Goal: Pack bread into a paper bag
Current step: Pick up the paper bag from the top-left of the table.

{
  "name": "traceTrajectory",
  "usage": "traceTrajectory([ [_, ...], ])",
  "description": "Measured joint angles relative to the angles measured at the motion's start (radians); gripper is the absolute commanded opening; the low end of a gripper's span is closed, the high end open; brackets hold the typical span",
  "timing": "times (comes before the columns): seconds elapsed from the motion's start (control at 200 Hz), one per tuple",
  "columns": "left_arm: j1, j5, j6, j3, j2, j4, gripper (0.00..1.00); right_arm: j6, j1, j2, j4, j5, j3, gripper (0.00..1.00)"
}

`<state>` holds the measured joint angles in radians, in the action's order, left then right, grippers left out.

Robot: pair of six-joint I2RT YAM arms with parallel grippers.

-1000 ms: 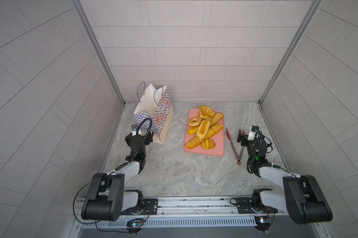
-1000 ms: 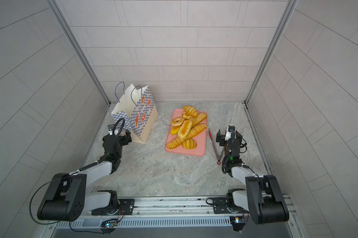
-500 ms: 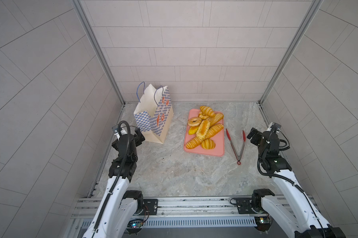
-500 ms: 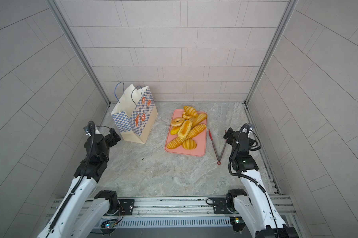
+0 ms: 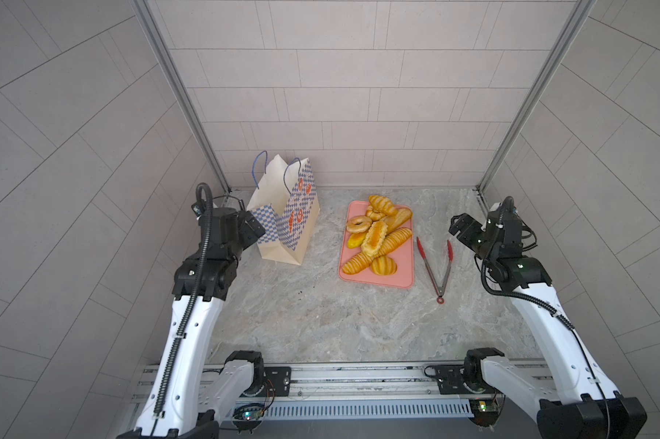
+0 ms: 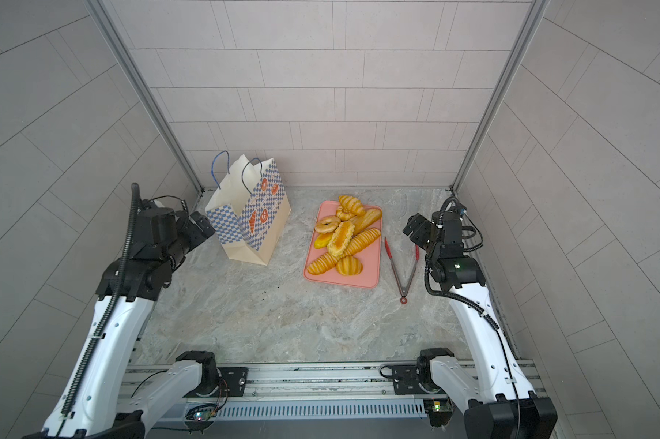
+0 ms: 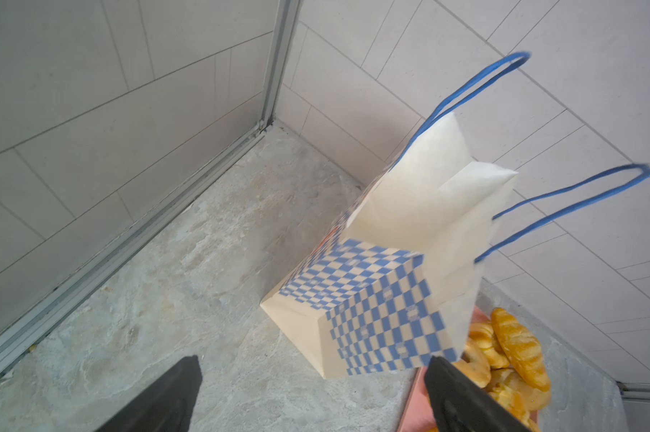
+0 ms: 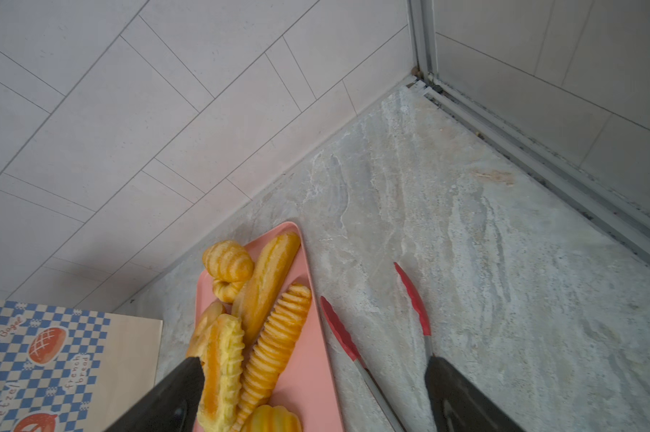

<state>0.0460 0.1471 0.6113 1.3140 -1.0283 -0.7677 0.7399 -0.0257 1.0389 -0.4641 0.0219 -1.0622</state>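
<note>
The bag (image 5: 294, 228) is cream with blue-and-white checks and orange marks. The bread (image 5: 375, 237) is golden-yellow, the tray (image 5: 406, 262) pink, the tongs (image 5: 421, 250) red-tipped, the table (image 5: 320, 323) grey-marbled.

Looks like a robot test cell in a lab. Closed in on three sides by grey tiled walls (image 5: 358, 95), joined at the corners by bare metal posts (image 5: 179, 91). Fitted at the front with a metal rail (image 5: 358, 374) carrying a left arm (image 5: 195, 334) and a right arm (image 5: 548, 330), with loose cables (image 5: 180, 327) and a small lit circuit board (image 5: 248, 414). Set up on a stone-pattern table (image 5: 320, 323) with props: toy bread (image 5: 375, 237) on a pink tray (image 5: 404, 273), a paper bag (image 5: 298, 228), red tongs (image 5: 421, 249)
</note>
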Motion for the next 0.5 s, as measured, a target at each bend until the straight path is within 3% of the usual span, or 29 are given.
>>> traceTrajectory([
  [0.09, 0.0, -0.039, -0.011, 0.135, -0.1, -0.069, 0.96, -0.002, 0.0, 0.079, -0.055, 0.047, -0.093, 0.99],
  [0.315, 0.0, -0.115, -0.064, 0.374, -0.294, -0.24, 0.85, -0.118, 0.0, 0.396, -0.369, 0.182, -0.447, 0.99],
  [0.5, 0.0, -0.153, -0.126, 0.562, -0.461, -0.362, 0.83, -0.195, 0.015, 0.48, -0.523, 0.197, -0.494, 0.99],
])
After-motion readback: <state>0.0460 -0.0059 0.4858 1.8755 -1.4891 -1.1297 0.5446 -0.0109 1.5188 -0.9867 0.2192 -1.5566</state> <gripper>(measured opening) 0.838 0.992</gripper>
